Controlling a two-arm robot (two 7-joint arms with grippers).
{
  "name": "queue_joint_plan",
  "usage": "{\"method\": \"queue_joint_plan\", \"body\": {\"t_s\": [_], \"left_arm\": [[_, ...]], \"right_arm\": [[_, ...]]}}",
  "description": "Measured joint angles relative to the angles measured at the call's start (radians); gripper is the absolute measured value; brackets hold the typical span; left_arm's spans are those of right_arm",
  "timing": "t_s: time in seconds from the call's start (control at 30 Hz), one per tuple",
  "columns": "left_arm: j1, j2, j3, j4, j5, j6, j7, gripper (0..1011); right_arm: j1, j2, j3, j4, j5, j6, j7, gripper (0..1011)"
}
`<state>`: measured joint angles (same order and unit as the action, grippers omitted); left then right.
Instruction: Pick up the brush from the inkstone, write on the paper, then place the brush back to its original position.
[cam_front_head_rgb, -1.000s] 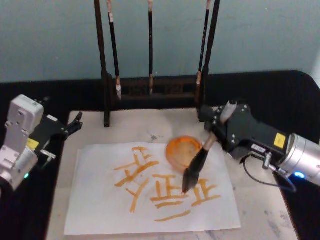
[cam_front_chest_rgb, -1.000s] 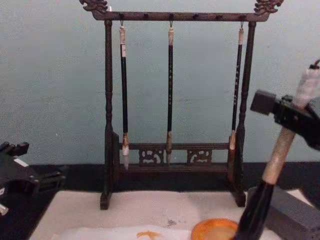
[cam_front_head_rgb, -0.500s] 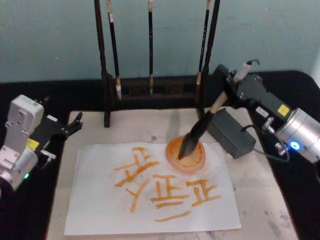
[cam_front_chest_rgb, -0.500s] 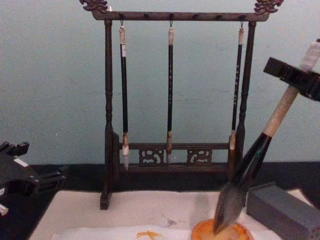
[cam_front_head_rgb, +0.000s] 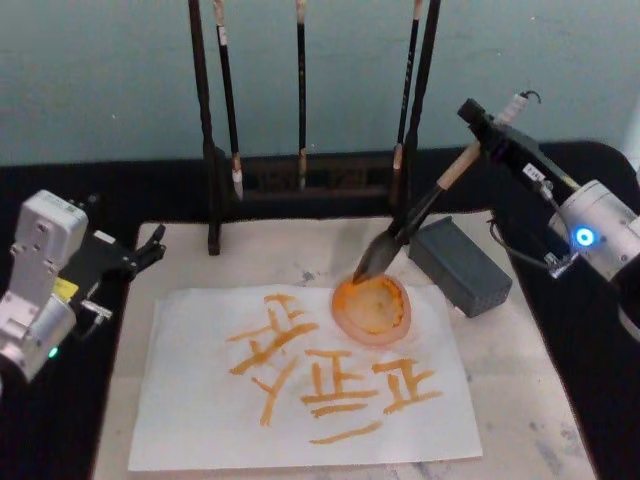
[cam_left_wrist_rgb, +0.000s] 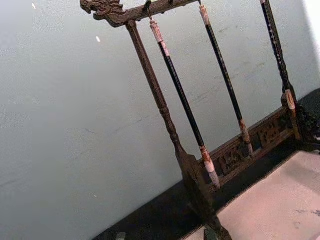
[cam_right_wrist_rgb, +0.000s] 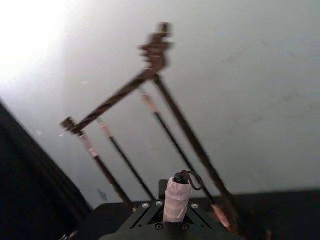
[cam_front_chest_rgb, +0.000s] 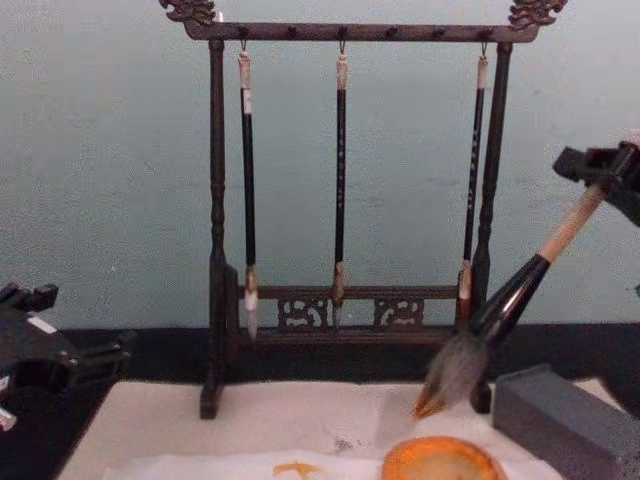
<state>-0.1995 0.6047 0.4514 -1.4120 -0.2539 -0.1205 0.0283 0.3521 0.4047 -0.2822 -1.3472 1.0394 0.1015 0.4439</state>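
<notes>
while the right jaws clamp the brush (cam_front_head_rgb: 412, 224), its tip hangs free.

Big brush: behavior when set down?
The brush, held tilted by the right tool, has a round handle, so probably rolls if laid flat. Its bushy, orange-tipped bristles look soft, so likely bend and smear on contact. Left tool parked at left.

The paper (cam_front_head_rgb: 200, 420) bears orange brush-written characters just in front of the round orange ink dish (cam_front_head_rgb: 372, 308), two side by side reading like 正, the rest illegible, like the yellow sticker (cam_front_head_rgb: 65, 288) on the left arm (cam_front_head_rgb: 40, 250).
</notes>
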Motion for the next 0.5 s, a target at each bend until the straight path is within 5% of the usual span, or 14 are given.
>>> {"method": "queue_joint_plan", "body": {"t_s": [0.33,0.5], "left_arm": [[0.0,0.0,0.0,0.0,0.0,0.0,0.0,1010],[0.0,0.0,0.0,0.0,0.0,0.0,0.0,1010]], "right_arm": [[0.059,-0.032,0.026,0.114,0.158,0.165,-0.113,0],[0.071,-0.045,0.04,0.148,0.212,0.201,-0.165,0]]}}
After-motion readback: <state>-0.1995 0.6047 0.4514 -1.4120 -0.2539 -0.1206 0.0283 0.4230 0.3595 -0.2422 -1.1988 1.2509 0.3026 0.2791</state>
